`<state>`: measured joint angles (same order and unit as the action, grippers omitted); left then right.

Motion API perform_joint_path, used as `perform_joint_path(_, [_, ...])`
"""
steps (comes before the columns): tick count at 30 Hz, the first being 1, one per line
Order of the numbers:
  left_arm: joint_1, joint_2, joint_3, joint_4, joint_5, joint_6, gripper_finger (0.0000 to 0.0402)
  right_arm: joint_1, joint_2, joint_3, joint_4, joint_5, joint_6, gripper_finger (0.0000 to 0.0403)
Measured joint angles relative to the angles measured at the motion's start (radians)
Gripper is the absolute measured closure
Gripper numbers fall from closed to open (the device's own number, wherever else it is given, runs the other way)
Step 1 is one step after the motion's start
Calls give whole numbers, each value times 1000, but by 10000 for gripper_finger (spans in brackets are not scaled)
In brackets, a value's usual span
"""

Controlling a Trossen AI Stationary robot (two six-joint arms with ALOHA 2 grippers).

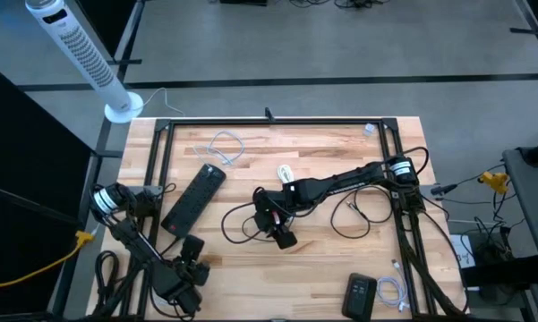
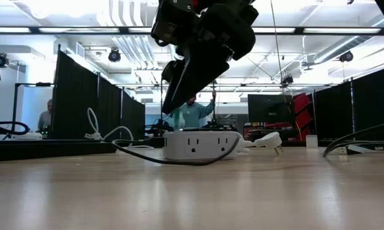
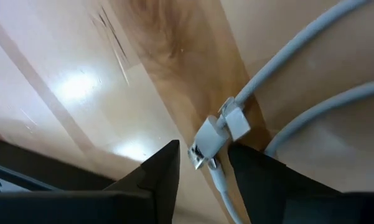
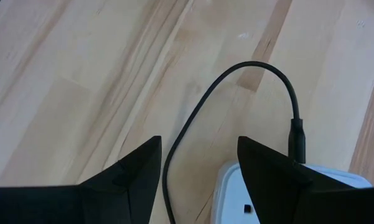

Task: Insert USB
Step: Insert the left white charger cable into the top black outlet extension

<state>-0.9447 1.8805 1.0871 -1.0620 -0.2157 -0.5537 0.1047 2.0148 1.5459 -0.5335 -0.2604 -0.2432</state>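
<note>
A white USB plug [image 3: 210, 142] with a metal tip lies on the wood at the table's near left, its white cable [image 3: 280, 68] running away from it. My left gripper [image 3: 204, 147] [image 1: 195, 264] points down over it, open, one finger on either side of the plug. My right gripper [image 4: 199, 140] [image 1: 282, 234] hangs open above a white power hub [image 4: 280, 193] [image 2: 201, 145] at the table's middle. A black cord [image 4: 199, 118] is plugged into the hub and loops between its fingers. A small port [image 4: 247, 208] shows in the hub's top. My left gripper has one finger [image 3: 249, 171] close beside the plug's side [image 3: 223, 138]; I cannot tell whether it touches. Bare wood shows between the plug and the other finger. The plug lies on the table.
A black power strip [image 1: 194, 197] lies left of centre, a black box [image 1: 360, 295] and a coiled white cable [image 1: 391, 291] at the near right, another white cable [image 1: 226, 148] at the far left. Black cords loop around the hub. A person [image 2: 193, 114] stands in the room beyond.
</note>
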Motion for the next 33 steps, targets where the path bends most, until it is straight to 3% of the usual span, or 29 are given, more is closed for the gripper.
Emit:
perform_joint_path(6, [0,1,-11,27,-65,16,292,0,0,0,-1,0,10,208])
perform_joint_path(15, [2,0,-39,72,-83,22,309,0,0,0,0,0,10,208])
perform_joint_path(21, [13,2,-48,100,-139,-100,383,2,0,0,0,0,9,208])
perform_joint_path(23, [25,3,-53,108,-166,-151,385,2,0,0,0,0,13,208])
perform_joint_path(29, [29,-13,-88,148,-366,-301,385,2,-1,0,-10,0,19,208])
perform_joint_path(33, [31,-105,-178,226,-524,-426,385,2,-16,-1,3,0,-13,208])
